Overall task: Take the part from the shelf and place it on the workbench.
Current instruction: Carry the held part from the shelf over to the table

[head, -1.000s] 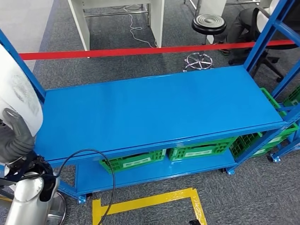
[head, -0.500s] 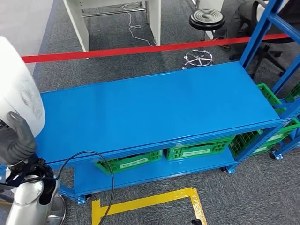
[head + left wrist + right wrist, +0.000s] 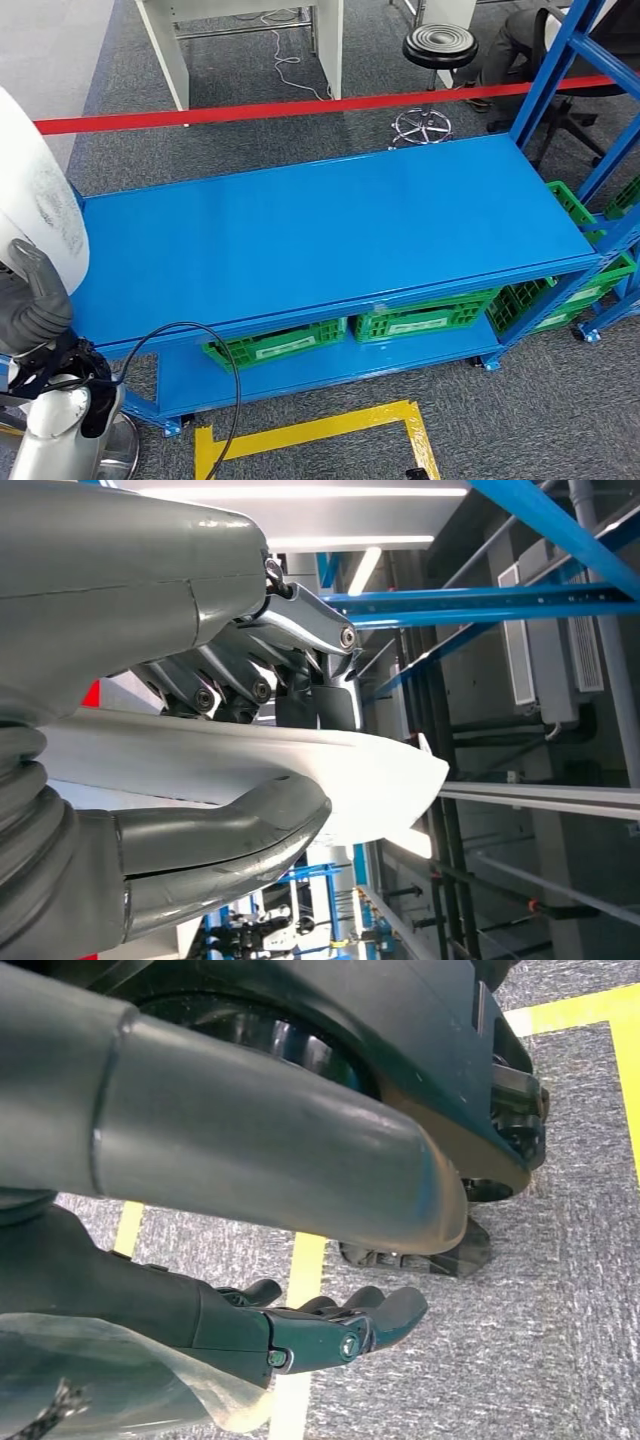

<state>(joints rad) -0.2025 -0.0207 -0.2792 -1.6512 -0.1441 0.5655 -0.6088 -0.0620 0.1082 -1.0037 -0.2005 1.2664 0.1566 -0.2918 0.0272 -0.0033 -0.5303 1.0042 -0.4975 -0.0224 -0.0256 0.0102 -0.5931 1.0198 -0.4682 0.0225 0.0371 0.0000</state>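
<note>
Whole head view has shifted: camera moved, blue workbench point(image 3: 324, 235) now sits a little further left in frame. Left hand point(image 3: 30, 300) with white part point(image 3: 34, 195) slightly lower than half a second ago.

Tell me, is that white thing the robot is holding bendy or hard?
Probably fairly stiff: the white part keeps a smooth thin curve past the left hand without drooping. It likely isn't heavy, since one hand holds it. Its glossy surface might be slippery.

Even, bright overhead light; soft sheen is seen on the blue shelf top point(image 3: 332, 230). Ceiling strip lights point(image 3: 302, 492) are blown out. Near hand surfaces are blurred in wrist views.
</note>
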